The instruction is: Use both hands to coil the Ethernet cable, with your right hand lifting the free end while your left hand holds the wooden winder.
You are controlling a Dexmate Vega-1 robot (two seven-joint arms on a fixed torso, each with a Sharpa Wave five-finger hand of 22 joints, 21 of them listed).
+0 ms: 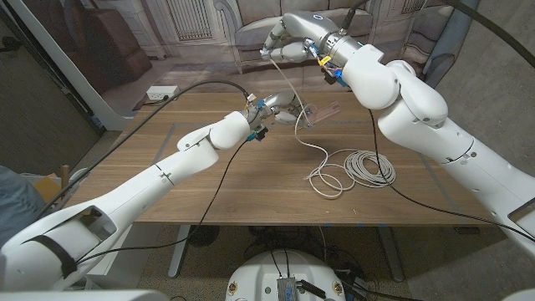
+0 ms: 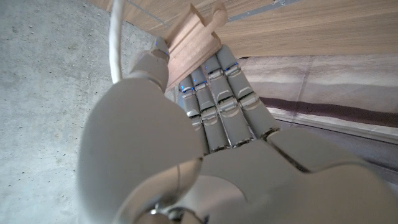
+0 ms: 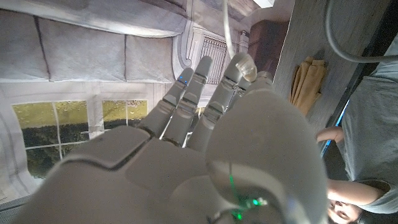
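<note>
The robot is part way through the coiling step. Its left hand (image 1: pixel 272 107) grips the wooden winder (image 1: pixel 322 111) well above the table (image 1: pixel 201 180). Its right hand (image 1: pixel 284 40) is up high, pinching the free end of the Ethernet cable (image 1: pixel 355 167), so the cable runs down from it past the winder. Most of the cable is not wound yet — it lies in loose loops on the table near the right arm.

Next, the right hand likely needs to carry the cable around the winder, while the left keeps the winder steady.

The count — one winder, one cable, two hands. A white power strip (image 1: pixel 162 92) sits at the table's far edge.
</note>
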